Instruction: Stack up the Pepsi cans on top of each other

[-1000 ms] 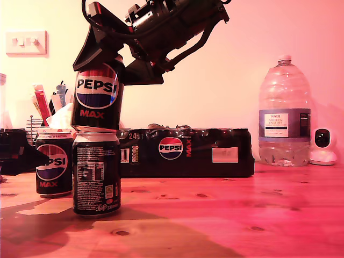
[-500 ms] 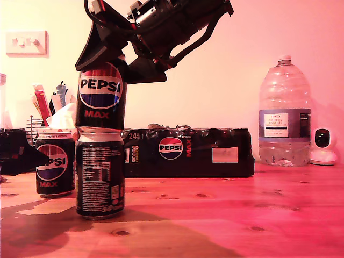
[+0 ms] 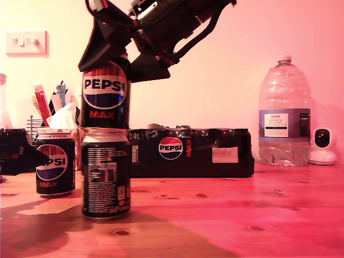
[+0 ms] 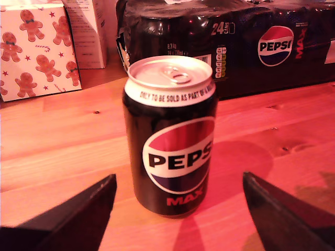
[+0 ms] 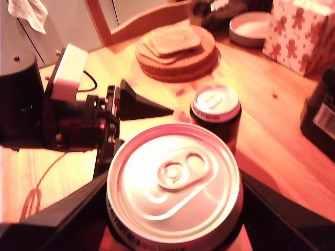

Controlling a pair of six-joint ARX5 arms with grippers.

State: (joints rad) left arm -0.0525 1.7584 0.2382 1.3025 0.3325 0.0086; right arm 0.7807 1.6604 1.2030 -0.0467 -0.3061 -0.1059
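Black Pepsi Max can, logo outward, is clamped between the fingers of my second gripper and sits on top of a second can, near the wooden table's front edge. A third can stands alone on the table between the wide-spread, empty fingers of my first gripper, in front of the wrapped Pepsi multipack.

This looks like a home: a knotty pine wooden worktop against a plain wall with a white light switch plate, a small white indoor security camera, a gingerbread-man patterned tissue box, round cork placemats and a large clear plastic water bottle.
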